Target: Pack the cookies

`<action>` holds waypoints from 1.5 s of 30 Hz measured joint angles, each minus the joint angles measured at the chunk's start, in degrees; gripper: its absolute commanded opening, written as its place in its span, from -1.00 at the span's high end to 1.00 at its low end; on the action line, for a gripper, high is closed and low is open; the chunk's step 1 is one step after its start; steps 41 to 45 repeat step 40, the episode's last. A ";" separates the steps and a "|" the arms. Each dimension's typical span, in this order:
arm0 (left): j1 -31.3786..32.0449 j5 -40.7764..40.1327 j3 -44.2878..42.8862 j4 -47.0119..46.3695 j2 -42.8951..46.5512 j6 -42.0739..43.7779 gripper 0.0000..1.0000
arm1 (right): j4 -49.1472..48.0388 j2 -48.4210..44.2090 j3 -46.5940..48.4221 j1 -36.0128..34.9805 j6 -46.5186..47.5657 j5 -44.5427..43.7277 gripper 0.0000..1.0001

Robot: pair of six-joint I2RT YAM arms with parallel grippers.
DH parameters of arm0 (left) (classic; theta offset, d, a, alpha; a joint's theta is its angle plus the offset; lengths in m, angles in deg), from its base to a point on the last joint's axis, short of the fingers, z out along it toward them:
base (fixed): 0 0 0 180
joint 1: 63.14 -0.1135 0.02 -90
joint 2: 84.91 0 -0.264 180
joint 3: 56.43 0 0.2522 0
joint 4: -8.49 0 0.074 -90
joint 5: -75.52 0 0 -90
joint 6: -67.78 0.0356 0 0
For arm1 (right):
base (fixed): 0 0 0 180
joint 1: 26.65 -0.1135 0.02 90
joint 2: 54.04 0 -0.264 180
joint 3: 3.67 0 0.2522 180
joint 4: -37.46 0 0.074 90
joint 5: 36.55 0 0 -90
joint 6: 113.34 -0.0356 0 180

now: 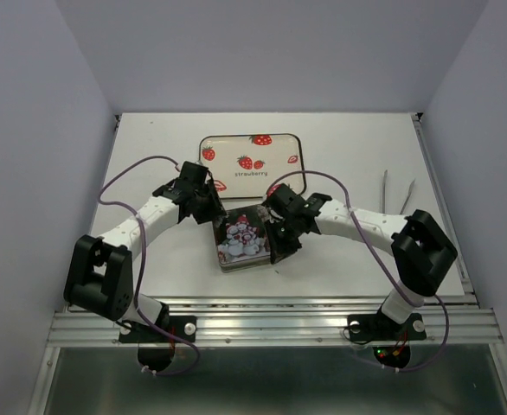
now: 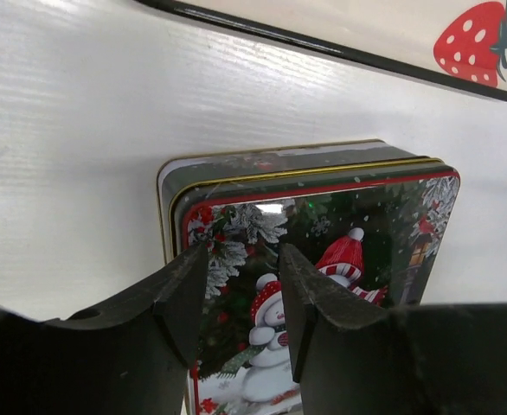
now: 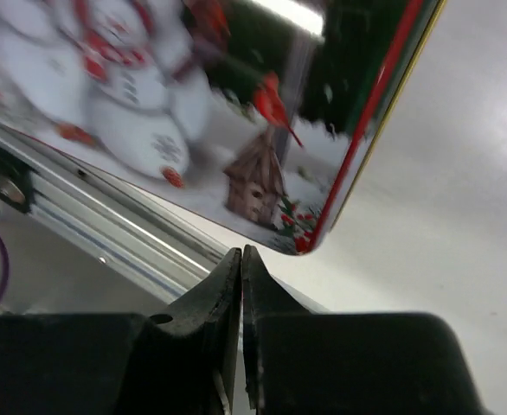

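No cookies are in view. A rectangular tin (image 1: 240, 242) with a snowman picture on its closed lid lies on the table between both arms. My left gripper (image 1: 208, 207) hangs over the tin's far left part. In the left wrist view its fingertips (image 2: 243, 259) stand a little apart above the lid (image 2: 340, 207), with nothing between them. My right gripper (image 1: 279, 246) sits at the tin's right side. In the right wrist view its fingers (image 3: 241, 255) are pressed together and empty, just off the lid's corner (image 3: 314, 233).
A cream tray (image 1: 227, 158) with a dark rim and printed strawberries lies behind the tin; its edge (image 2: 340, 39) also shows in the left wrist view. Metal tweezers (image 1: 398, 192) lie at the right. Metal rails (image 1: 271, 324) run along the table's near edge.
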 measured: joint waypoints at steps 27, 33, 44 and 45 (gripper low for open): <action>-10.45 -11.26 -44.76 25.35 -5.33 -0.57 -0.98 | 18.69 1.92 29.49 24.20 -15.91 -30.60 -1.00; -17.25 -15.32 -45.24 29.53 -5.57 -1.14 -0.98 | 19.47 1.95 37.31 22.80 -14.78 -38.23 -1.00; -17.55 -17.18 -45.24 30.69 -5.42 -1.27 -0.98 | 18.08 1.16 34.77 22.69 -13.77 -41.77 -1.00; -17.55 -17.18 -45.24 30.69 -5.42 -1.27 -0.98 | 18.08 1.16 34.77 22.69 -13.77 -41.77 -1.00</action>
